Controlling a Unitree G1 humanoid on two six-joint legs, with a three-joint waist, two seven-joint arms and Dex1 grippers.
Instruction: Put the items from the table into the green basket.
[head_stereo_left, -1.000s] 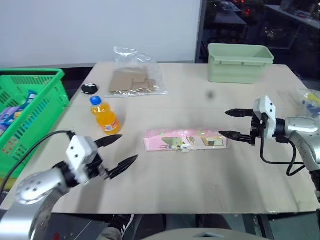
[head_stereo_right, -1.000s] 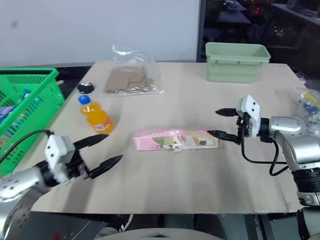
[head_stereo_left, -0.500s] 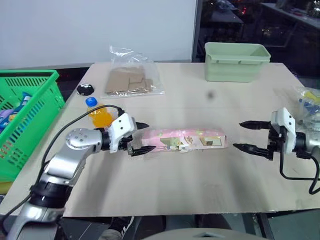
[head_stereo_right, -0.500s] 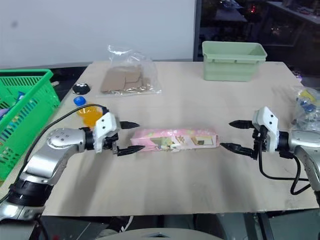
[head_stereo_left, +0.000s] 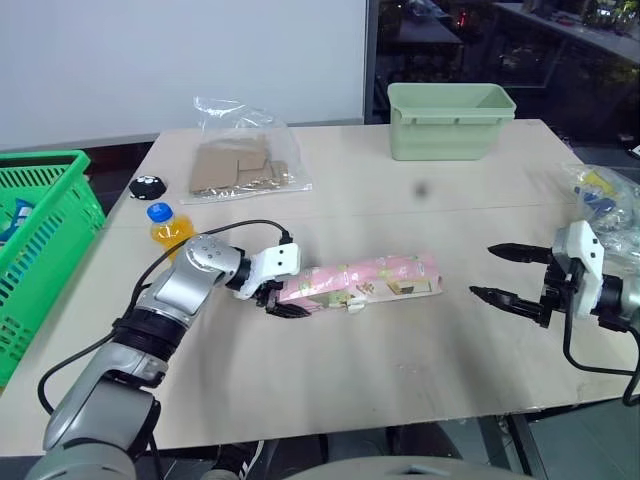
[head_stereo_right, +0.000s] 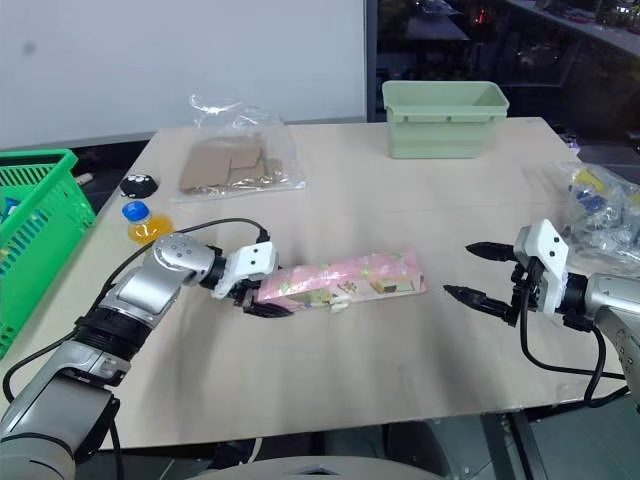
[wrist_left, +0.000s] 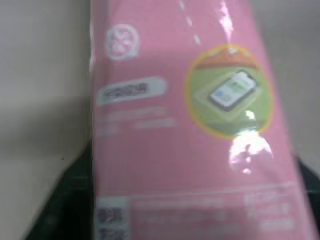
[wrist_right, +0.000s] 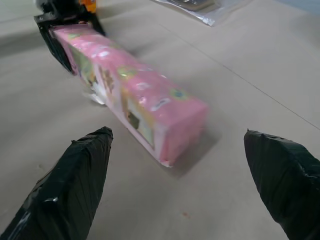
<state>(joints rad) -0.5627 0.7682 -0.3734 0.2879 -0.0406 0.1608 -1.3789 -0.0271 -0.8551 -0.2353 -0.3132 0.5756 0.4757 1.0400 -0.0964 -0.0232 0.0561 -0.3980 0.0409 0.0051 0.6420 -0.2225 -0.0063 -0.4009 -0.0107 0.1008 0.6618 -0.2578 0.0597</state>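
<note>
the left gripper (head_stereo_left: 281, 298) fingers grasp the left end of the long pink carton (head_stereo_left: 365, 281) lying mid-bench (head_stereo_left: 400, 370); the right gripper (head_stereo_left: 505, 273) fingers stand released, well apart from its other end.

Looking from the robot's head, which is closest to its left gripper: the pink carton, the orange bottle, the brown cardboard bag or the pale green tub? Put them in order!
From the left gripper:
1. Pink carton, its end between the fingers.
2. Orange bottle, just behind, toward the basket side.
3. Cardboard bag, farther back on the table.
4. Pale green tub, at the far edge, toward the right.
</note>
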